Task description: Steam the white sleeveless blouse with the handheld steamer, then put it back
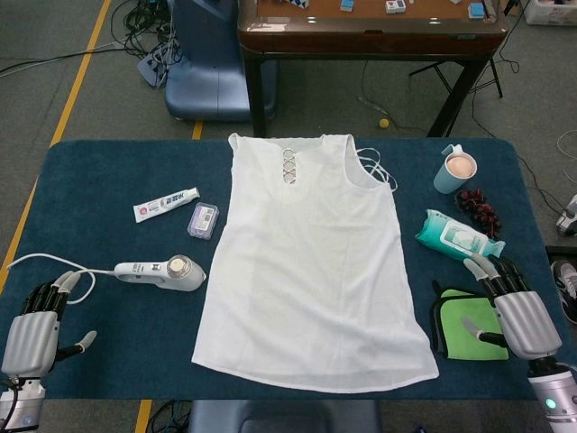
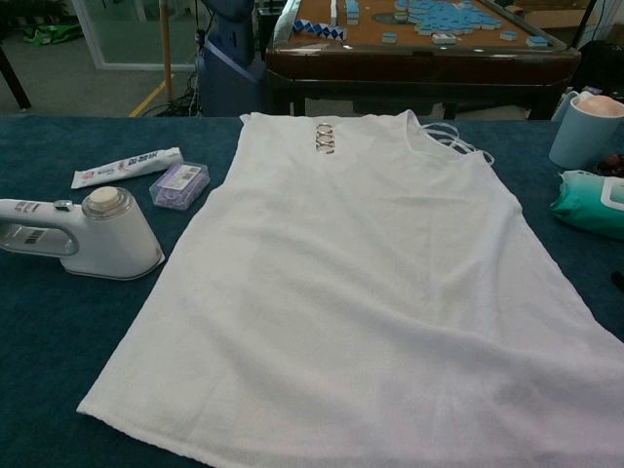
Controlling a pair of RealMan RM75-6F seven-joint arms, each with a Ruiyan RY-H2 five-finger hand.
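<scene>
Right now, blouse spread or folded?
Spread. The white sleeveless blouse lies flat on the table, neckline away from the robot, hem nearest it, no folds.

The left hand [image 1: 34, 329] has a silver-grey back plate, black segmented fingers with pale grey tips, and a light-tipped thumb. The right hand [image 1: 514, 307] matches it: grey shell, black fingers, whitish fingertips. Below it sits a grey cylindrical wrist with a small glowing green-blue light.

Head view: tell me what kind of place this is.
Probably a lab or workshop, not a home: a blue-covered table with a staged blouse and steamer, loose cables on the floor, yellow floor tape.
</scene>
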